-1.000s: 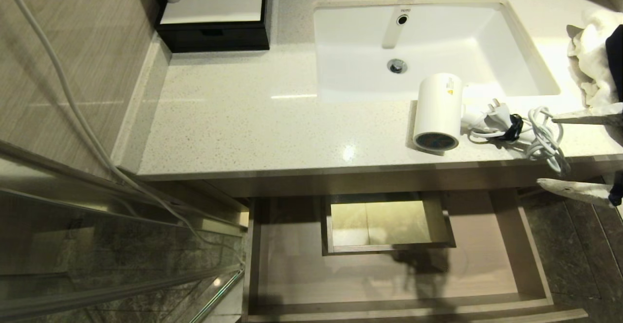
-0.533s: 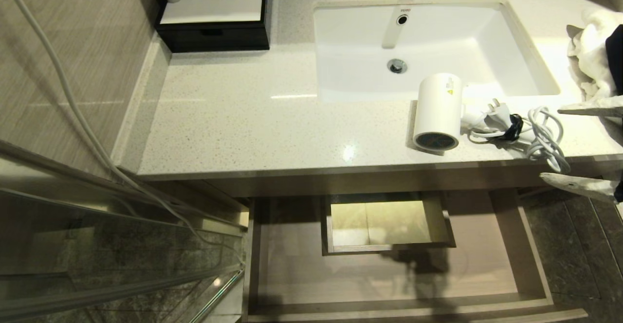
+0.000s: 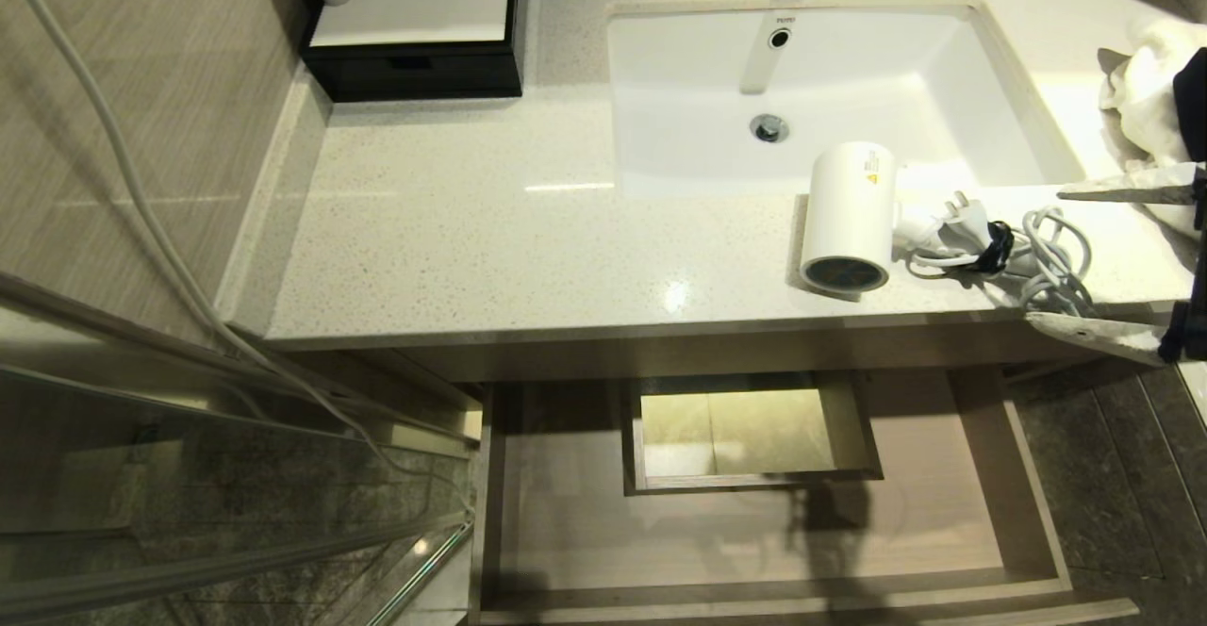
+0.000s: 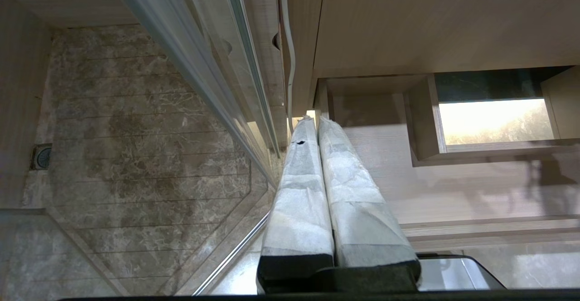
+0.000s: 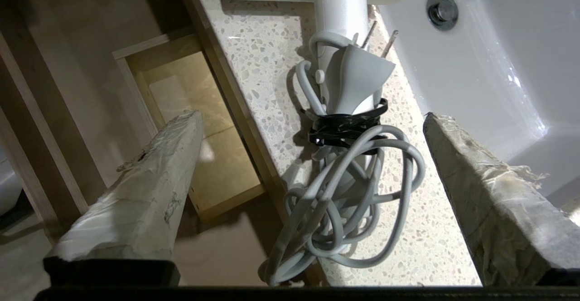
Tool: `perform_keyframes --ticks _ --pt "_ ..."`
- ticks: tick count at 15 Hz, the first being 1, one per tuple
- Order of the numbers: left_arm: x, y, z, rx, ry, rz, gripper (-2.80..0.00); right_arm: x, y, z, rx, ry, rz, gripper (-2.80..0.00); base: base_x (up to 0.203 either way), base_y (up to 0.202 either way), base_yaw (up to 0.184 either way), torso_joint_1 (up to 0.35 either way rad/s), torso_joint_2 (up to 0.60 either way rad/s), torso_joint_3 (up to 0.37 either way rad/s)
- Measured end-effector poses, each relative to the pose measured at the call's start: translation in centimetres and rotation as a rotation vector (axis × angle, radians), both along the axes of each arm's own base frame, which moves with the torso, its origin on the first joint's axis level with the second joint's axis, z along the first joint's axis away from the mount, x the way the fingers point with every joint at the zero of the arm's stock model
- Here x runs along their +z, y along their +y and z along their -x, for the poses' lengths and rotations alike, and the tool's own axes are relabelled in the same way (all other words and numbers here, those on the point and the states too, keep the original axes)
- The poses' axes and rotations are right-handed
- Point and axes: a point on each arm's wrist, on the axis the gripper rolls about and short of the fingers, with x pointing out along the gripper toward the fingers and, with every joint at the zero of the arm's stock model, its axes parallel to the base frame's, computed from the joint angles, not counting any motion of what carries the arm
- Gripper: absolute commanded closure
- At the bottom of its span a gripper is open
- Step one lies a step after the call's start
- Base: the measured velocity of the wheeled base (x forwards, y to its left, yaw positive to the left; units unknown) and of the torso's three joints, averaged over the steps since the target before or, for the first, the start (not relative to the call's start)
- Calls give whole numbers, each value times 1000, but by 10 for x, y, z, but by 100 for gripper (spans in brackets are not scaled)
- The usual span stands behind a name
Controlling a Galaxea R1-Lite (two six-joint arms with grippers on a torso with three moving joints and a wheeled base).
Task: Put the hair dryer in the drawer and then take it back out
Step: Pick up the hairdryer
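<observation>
- My right pincer [image 3: 1047,258] hangs at the right end of the counter [image 3: 471,249], spread as wide as it goes, pinching nothing. One finger stands over the counter near the sink's corner, the other past the counter's front edge, above the drawer side.
- Between those two fingers lies the coiled cord [image 5: 344,192] of the hair dryer [image 3: 849,216]; I touch neither the cord nor the dryer.
- The hair dryer lies on its side on the counter, just in front of the sink [image 3: 830,89], its dark grille end facing the counter's front edge. Its plug [image 5: 358,79] is strapped to the cord with a black tie.
- The drawer [image 3: 754,532] below the counter stands pulled out. I see nothing lying on its wood floor; the walled rectangular cut-out [image 3: 745,433] shows only the lit floor beneath.
- The sink basin holds nothing but its drain.
- A black box with a white top [image 3: 415,23] sits at the counter's back left; a white towel [image 3: 1146,89] lies bunched at the far right.
- My left pincer [image 4: 317,124] is parked low beside the drawer, fingers pressed together, pinching nothing.
</observation>
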Motion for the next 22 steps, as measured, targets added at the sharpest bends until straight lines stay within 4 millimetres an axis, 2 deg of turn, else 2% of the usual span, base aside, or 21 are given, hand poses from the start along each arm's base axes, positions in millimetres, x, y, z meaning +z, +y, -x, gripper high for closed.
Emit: perform_keyframes --ticks 10,17,21,22 --pt "0 0 0 0 0 -1 0 -11 -11 -47 59 43 -16 -280 0 0 0 0 0 0" --pt "0 0 0 0 0 0 0 -32 -17 -77 117 107 -64 -280 0 0 0 0 0 0" --pt "0 0 0 0 0 0 0 -41 -24 -86 103 132 -76 -280 0 0 0 0 0 0" --pt "0 0 0 0 0 0 0 -43 -26 -88 100 139 -79 0 0 0 0 0 0 0"
